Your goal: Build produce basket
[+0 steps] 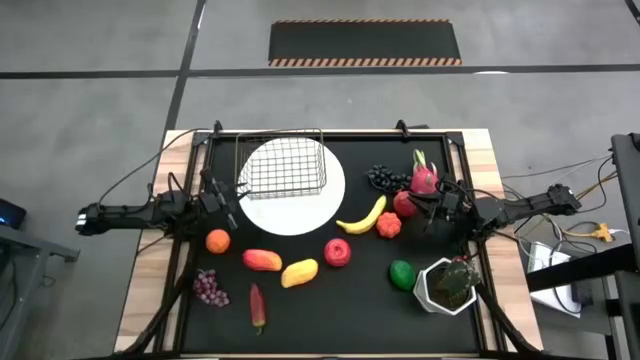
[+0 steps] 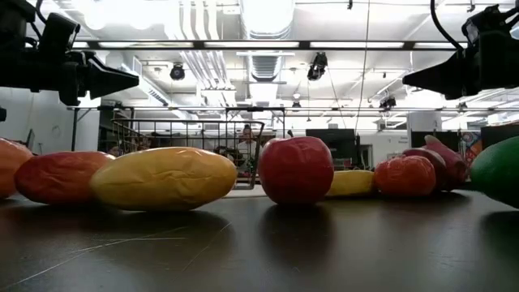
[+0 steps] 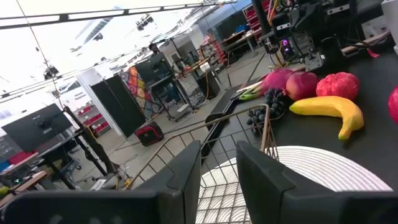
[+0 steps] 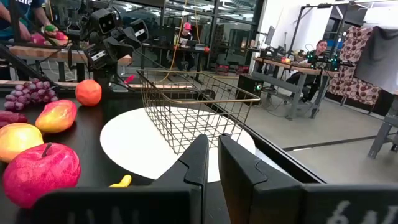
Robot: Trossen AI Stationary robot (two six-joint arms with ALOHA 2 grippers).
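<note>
Brass-coloured wire makes up the basket, which sits empty on the round white plate, covering the plate's far-left part. Judging by that, the task has barely begun: nothing is loaded, and every piece of produce lies on the black mat around the plate.

Just right of the plate lies the yellow banana, with an orange-red lumpy fruit and a red apple beyond it. The purple grapes and the pink dragon fruit sit farther right of the plate's far edge. On the near side of the plate are a second red apple, a yellow mango and a red-orange mango. The orange is near the plate's left edge. A second bunch of grapes, the red chilli and the green lime lie farthest out on the near side; a potted plant stands by the lime.

The left gripper hovers just left of the plate, beside the basket, its fingers slightly parted and holding nothing. The right gripper hovers right of the plate, above the first apple, its fingers almost together and empty.

All 12 pieces remain to be moved.
</note>
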